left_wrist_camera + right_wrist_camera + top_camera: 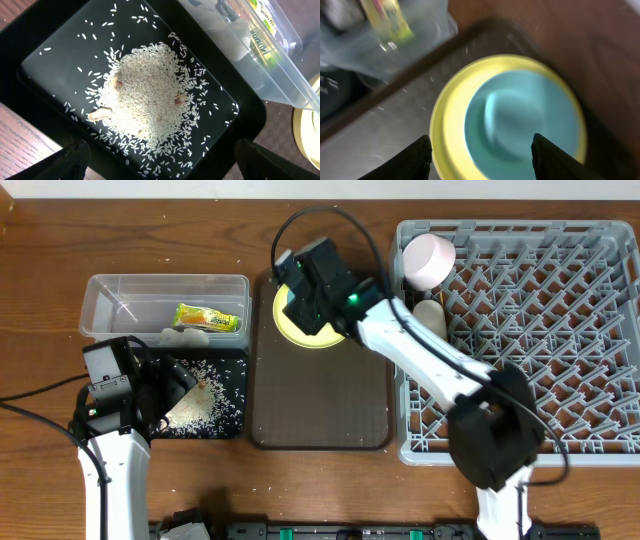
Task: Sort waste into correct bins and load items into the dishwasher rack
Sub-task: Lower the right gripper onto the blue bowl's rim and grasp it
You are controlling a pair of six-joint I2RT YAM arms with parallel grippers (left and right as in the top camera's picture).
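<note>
Right end effector [480, 150] outstretched forward and left, released and empty, above light blue bowl [520, 115] on yellow round plate [447, 125].

L gripper [160, 162] is held pointing down, jaws spread wide, nothing gripped. R arm [420, 355] is stretched fwd and left; R gripper [481, 157] is aimed down, jaws apart, nothing gripped.

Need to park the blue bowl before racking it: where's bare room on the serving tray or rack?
Free: the lower half of the serving tray, below the yellow plate, and the middle and right pegs of the rack. Crowded: the rack's far left corner, holding the pinkish bowl and white cup, with the right arm crossing its left edge.
</note>
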